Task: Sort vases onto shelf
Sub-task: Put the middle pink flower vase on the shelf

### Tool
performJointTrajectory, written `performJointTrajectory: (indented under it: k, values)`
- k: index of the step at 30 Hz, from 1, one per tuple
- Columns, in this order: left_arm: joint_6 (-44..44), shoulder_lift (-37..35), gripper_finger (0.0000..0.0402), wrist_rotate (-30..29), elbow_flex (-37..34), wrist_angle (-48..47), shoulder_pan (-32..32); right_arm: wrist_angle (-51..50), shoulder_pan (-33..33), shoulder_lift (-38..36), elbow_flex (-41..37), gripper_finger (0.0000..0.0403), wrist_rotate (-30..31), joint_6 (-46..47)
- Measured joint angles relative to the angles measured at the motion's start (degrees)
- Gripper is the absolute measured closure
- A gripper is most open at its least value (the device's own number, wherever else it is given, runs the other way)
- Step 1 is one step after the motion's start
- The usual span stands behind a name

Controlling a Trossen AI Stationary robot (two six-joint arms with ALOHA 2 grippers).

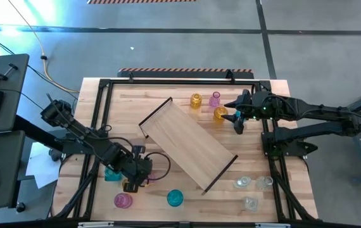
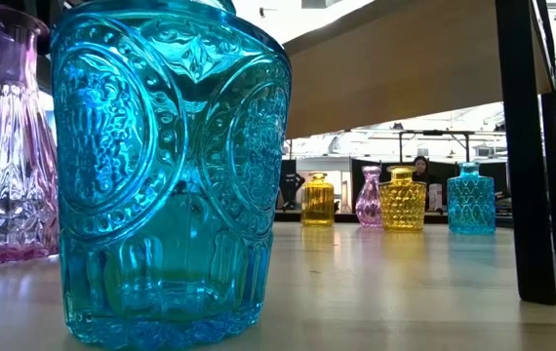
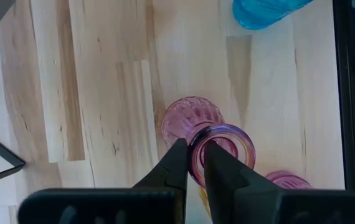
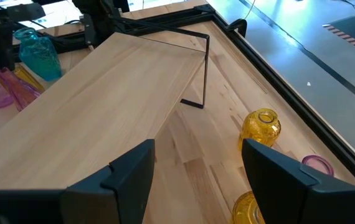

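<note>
The shelf (image 1: 187, 142) is a long light-wood board that lies slantwise across the table's middle, standing on its dark end pieces (image 2: 532, 146). My left gripper (image 3: 191, 149) is near the table's front left (image 1: 132, 180), shut on a pink vase (image 3: 193, 118). Another pink vase (image 1: 123, 200) and two teal ones (image 1: 175, 198) (image 1: 112, 172) stand close by. Two yellow vases (image 1: 196, 101) (image 1: 220, 114) and a pink one (image 1: 215, 98) stand at the far side. My right gripper (image 4: 196, 180) hangs open above the table beside them. My left gripper pinches the pink vase's mouth rim (image 3: 195, 165) between its two fingers, one finger (image 3: 221, 165) inside the mouth and the other (image 3: 176, 163) outside it. The fingers come steeply from above. The vase stands upright below them, its base apparently on the table.
Three clear vases (image 1: 242, 182) (image 1: 266, 182) (image 1: 251, 203) stand at the front right. A dark metal frame (image 1: 104, 85) borders the tabletop. In the low view a big teal vase (image 2: 171, 175) fills the foreground, and a person shows far behind the table.
</note>
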Motion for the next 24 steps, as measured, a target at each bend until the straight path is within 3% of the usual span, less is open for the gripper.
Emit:
performJointTrajectory:
  k: [5, 24]
  values:
    - [0.1, 0.1, 0.0373, 0.4, 0.3, -0.3, 0.0, 0.0, 0.0, 0.0, 0.0, 0.0174, 0.0, 0.0]
    - [1.6, 0.2, 0.0392, 1.7, 6.3, -0.4, 0.5, -0.1, 0.0, 0.0, 0.0, 0.0174, -0.2, -0.1]
